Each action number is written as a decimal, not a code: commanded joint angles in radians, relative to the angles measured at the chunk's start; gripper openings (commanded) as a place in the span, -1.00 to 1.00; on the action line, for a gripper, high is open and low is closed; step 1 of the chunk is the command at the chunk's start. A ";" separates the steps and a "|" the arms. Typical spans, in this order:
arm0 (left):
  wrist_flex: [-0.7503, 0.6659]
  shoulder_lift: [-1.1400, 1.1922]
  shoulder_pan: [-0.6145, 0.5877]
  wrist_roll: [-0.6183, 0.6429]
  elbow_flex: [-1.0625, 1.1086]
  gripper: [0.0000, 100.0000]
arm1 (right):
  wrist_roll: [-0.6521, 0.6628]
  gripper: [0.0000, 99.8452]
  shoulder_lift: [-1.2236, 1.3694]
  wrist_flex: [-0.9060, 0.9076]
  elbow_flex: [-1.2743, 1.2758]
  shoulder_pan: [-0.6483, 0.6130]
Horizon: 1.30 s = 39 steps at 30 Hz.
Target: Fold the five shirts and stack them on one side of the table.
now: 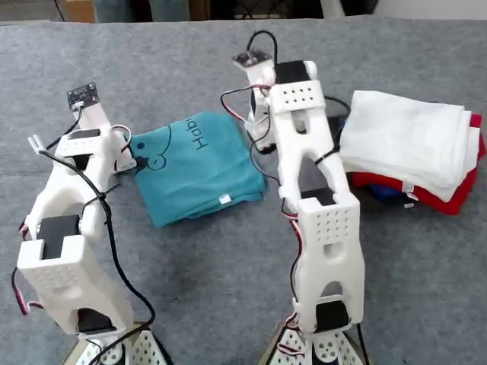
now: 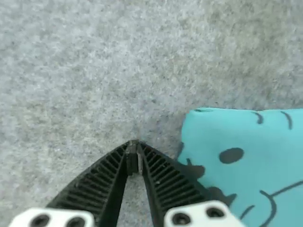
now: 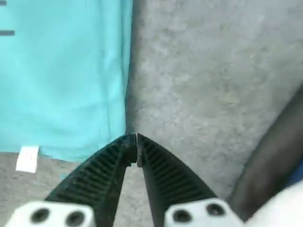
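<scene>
A folded teal shirt (image 1: 198, 167) lies flat in the middle of the table, a white tag (image 1: 225, 199) at its near edge. My left gripper (image 2: 133, 150) is shut with nothing in it, tips down on the grey cloth just off the teal shirt's (image 2: 241, 161) left corner. My right gripper (image 3: 136, 143) is also shut and holds nothing, its tips at the right edge of the teal shirt (image 3: 61, 80). At the right side stands a stack of folded shirts: white ones (image 1: 407, 137) on top, a red one (image 1: 449, 196) and a blue one (image 1: 386, 192) beneath.
Grey cloth covers the table (image 1: 426, 274). The right arm's body (image 1: 316, 182) stands between the teal shirt and the stack. Black and red cables (image 1: 114, 251) trail along both arms. Bare cloth lies in front of the shirts and at the far left.
</scene>
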 commanded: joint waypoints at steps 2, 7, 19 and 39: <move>0.086 -0.028 -0.096 -0.003 -0.077 -0.94 | -0.008 -0.97 -0.131 0.014 -0.044 0.009; 0.101 -0.084 -0.137 -0.003 -0.079 -0.94 | -0.008 -0.97 -0.206 0.012 0.079 -0.002; 0.077 -0.258 -0.271 -0.008 0.054 -0.94 | -0.465 -0.30 -0.219 -0.006 0.291 -0.190; -0.084 -0.189 -0.292 -0.071 0.113 -0.94 | -0.744 -0.14 0.403 0.009 -0.363 -0.301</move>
